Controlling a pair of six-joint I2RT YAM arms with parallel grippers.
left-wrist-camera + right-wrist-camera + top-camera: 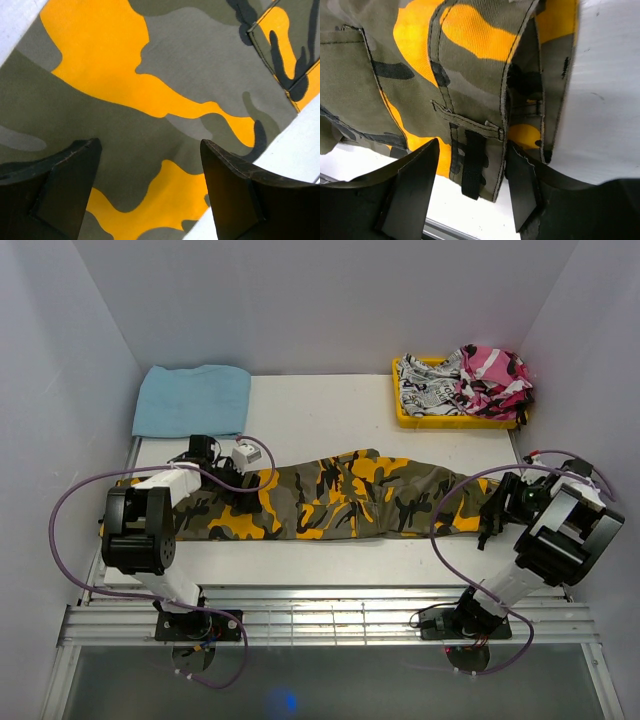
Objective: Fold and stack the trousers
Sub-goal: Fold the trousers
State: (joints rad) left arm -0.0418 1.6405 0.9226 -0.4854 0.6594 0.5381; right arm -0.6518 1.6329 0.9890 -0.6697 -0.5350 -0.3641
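Note:
The camouflage trousers [340,498], olive, orange-yellow and black, lie stretched out flat across the table from left to right. My left gripper [236,480] is low over their left part. In the left wrist view it [150,170] is open, with fabric [165,75] between the spread fingers and nothing gripped. My right gripper [491,517] is at the trousers' right end. In the right wrist view it [470,180] is open, its jaws on either side of the waistband edge [470,125] with a belt loop and a black strap [472,167].
A folded blue towel [192,400] lies at the back left. A yellow tray [415,420] at the back right holds a black-and-white printed garment [425,390] and a pink camouflage garment [493,378]. Metal rails [320,615] run along the table's near edge.

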